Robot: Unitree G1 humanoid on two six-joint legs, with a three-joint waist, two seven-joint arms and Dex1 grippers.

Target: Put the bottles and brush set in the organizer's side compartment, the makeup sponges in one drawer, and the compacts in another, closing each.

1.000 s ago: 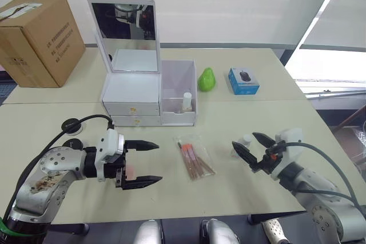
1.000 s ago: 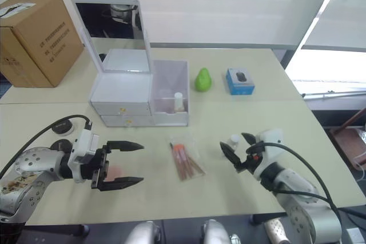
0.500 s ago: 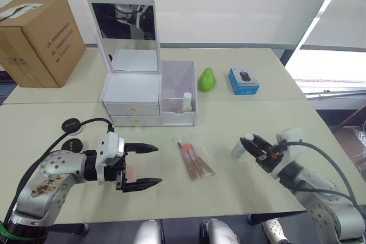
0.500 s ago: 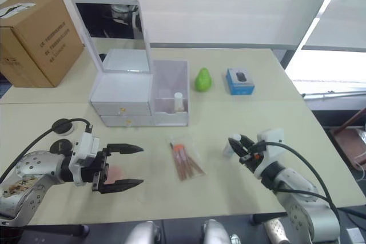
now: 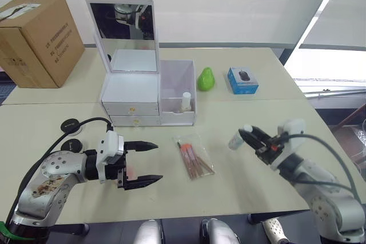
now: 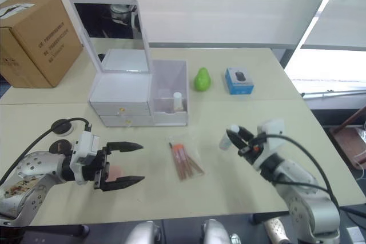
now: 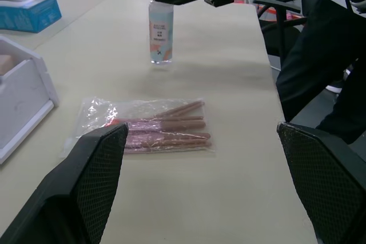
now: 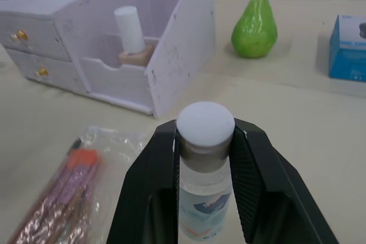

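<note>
Left hand: our left hand [image 5: 150, 163] hovers low over the beige table [image 5: 240, 187] with its fingers spread wide and empty, a peach-pink round makeup sponge [image 5: 130, 171] just under them, so we judge it placed for a later pick.
Organizer: the white plastic organizer with upright mirror [image 5: 130, 92] stands behind, both gold-knobbed drawers shut; its translucent side compartment [image 5: 178, 92] already holds the small amber bottle with a white cap [image 5: 186, 102].
Brush set: the clear packet of pink-handled brushes [image 5: 194, 156] lies flat in front, untouched.
Right hand: our right hand [image 8: 204, 158] grips the small clear bottle with a white cap [image 8: 204, 190] by its neck, upright and raised off the table, apparently bound for the side compartment.
</note>
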